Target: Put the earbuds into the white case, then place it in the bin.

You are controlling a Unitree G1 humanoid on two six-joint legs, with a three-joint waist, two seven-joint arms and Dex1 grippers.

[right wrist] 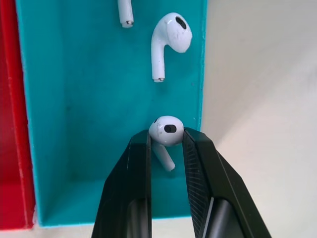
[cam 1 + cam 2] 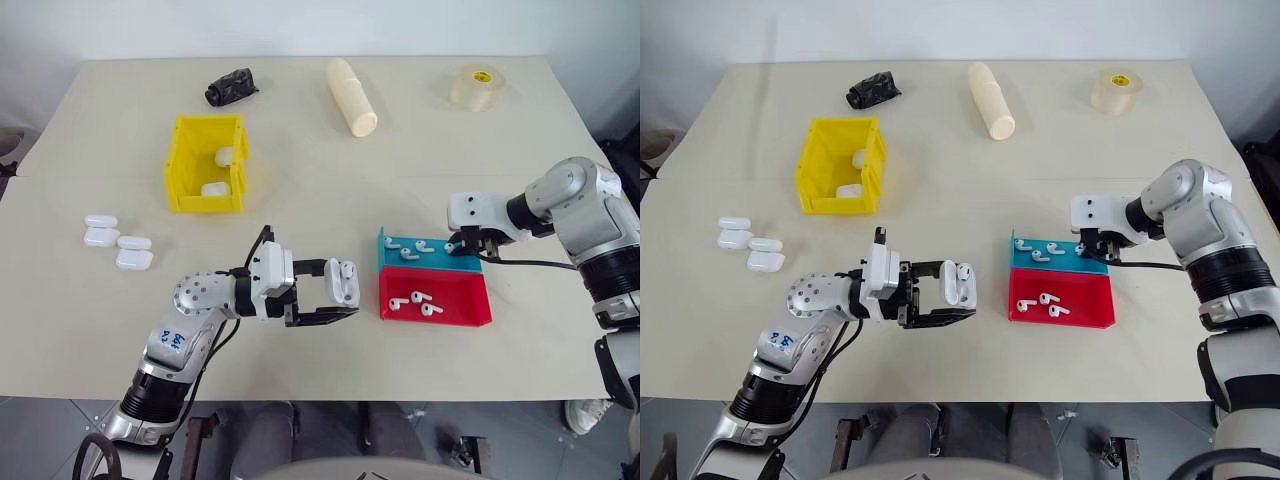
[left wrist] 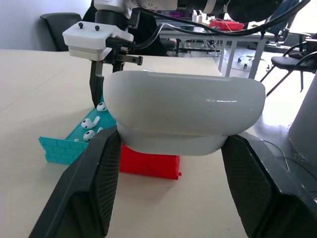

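Over the blue tray (image 1: pixel 74 163), right end effector (image 1: pixel 166 141) is pinching an earbud (image 1: pixel 167 131), stem hanging down; left end effector (image 2: pixel 325 297) is clamping the open case (image 2: pixel 342 282) off to its left.

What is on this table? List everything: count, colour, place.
White cases: five, white; two table left, two in bin, one held.
Bin: one, yellow; back left.
Earbuds: eight, white; three in red tray, four in blue tray, one in held case.
Red tray: one, red; front right.
Blue tray: one, blue; behind red tray.
Cylinder: one, cream; back centre.
Tape roll: one, clear; back right.
Crumpled object: one, black; beyond bin.
Left gripper: black; grips a case.
Right gripper: black; pinches a blue-tray earbud.
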